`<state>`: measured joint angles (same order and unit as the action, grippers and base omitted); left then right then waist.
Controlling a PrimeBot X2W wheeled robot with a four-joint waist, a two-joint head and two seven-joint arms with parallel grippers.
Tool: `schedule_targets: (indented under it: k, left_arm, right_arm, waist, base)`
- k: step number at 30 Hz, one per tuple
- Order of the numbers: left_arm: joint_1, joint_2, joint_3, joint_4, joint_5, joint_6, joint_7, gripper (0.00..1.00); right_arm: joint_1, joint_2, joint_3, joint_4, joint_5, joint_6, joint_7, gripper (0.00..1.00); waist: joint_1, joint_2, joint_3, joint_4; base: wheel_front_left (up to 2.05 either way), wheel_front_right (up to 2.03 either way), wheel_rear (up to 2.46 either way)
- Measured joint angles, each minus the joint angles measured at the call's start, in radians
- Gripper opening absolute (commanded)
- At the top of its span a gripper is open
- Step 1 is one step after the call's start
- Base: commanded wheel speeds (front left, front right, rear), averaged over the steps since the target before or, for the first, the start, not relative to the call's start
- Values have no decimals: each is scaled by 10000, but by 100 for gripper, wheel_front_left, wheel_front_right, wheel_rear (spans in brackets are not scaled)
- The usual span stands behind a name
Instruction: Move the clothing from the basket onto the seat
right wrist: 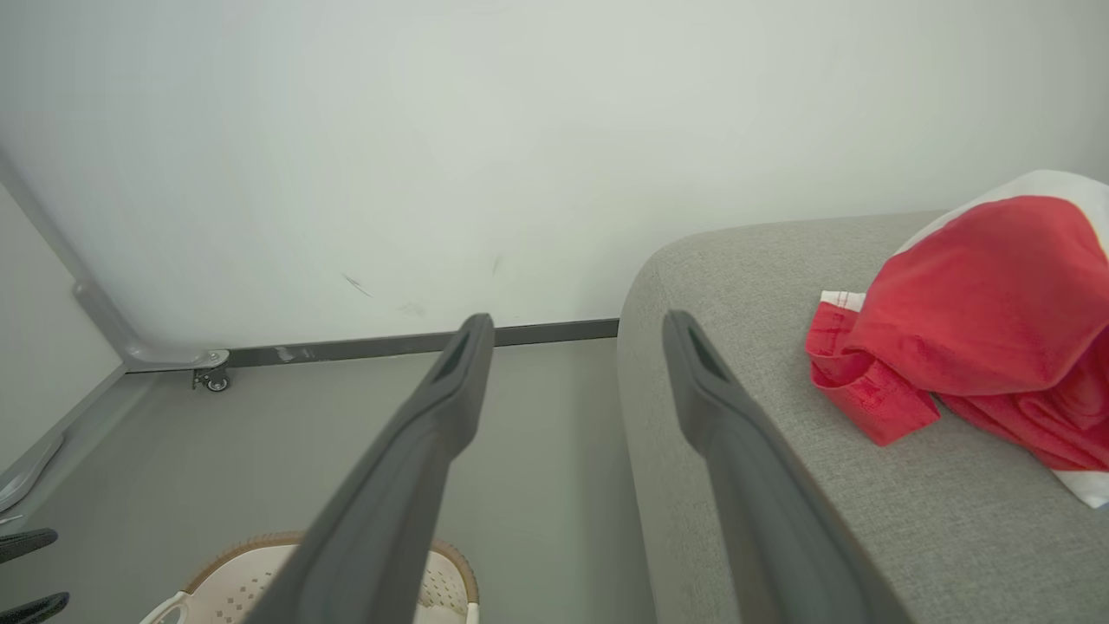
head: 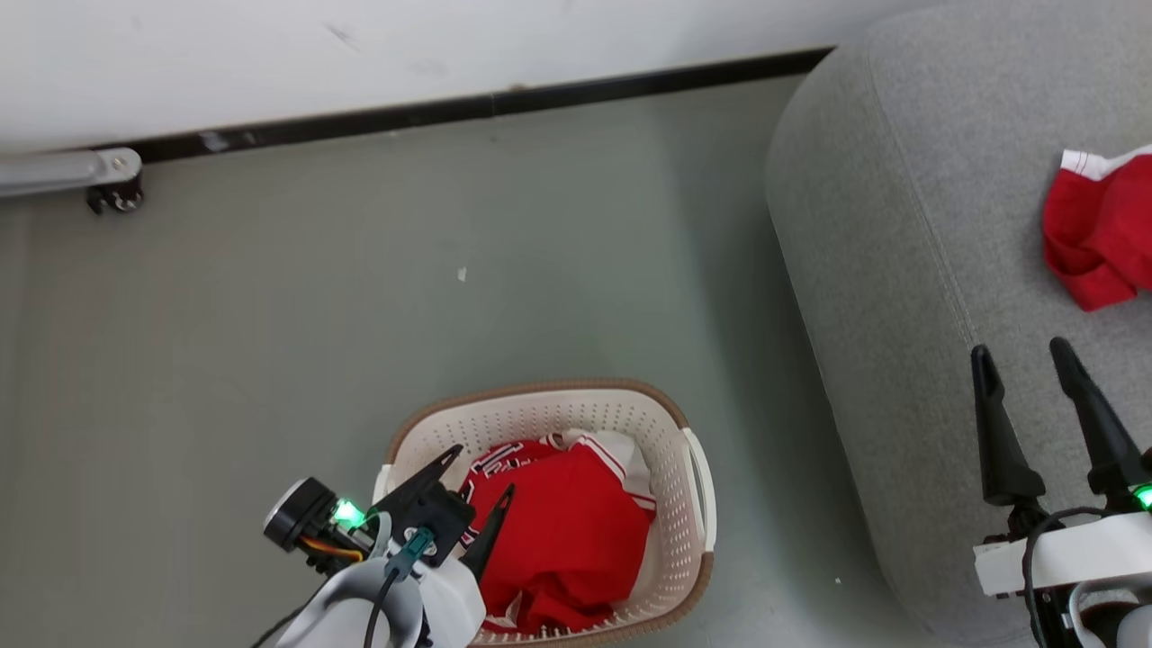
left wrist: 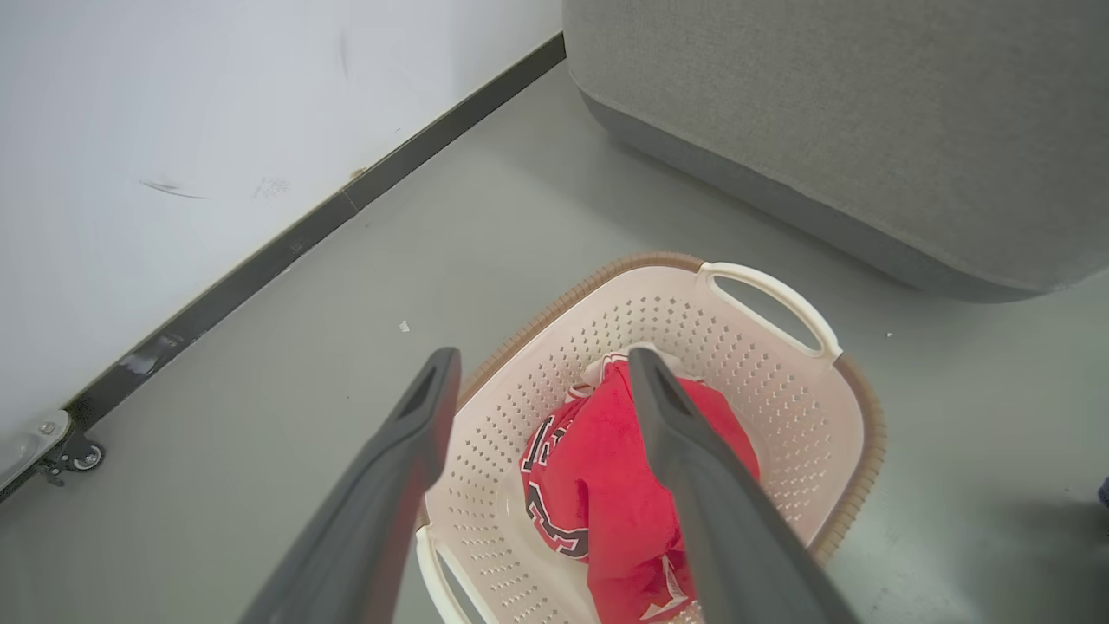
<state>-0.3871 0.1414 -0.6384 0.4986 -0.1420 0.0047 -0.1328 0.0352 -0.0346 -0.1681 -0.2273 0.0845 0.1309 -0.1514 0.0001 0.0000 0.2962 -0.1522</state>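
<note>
A cream perforated basket (head: 670,490) (left wrist: 780,390) with a brown rim stands on the floor at lower centre. Red clothing (head: 567,531) (left wrist: 606,494) with white trim and block lettering lies crumpled inside it. My left gripper (head: 481,472) (left wrist: 541,360) hangs open just above the basket's left side, nothing between its fingers. Another red garment (head: 1093,229) (right wrist: 979,329) lies on the light-grey seat (head: 900,225) (right wrist: 780,485) at the right. My right gripper (head: 1021,346) (right wrist: 576,321) stands open and empty over the seat's front part.
Grey floor (head: 360,315) stretches between basket and white wall, with a dark skirting strip (head: 495,103) along it. A small castor on a grey metal bar (head: 112,193) sits at the far left by the wall. The seat's rounded edge lies close to the basket's right handle (head: 702,486).
</note>
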Motion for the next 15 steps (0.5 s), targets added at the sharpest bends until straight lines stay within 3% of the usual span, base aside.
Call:
schedule_targets:
  k: [15]
  left_arm:
    - [-1427, -42, -662, 1248, 863, -353, 98, 100]
  right_arm:
    - [-854, 0, 222, -148, 403, 0, -341, 100]
  waist:
    - [0, 0, 1652, -607]
  base:
    - [0, 0, 0]
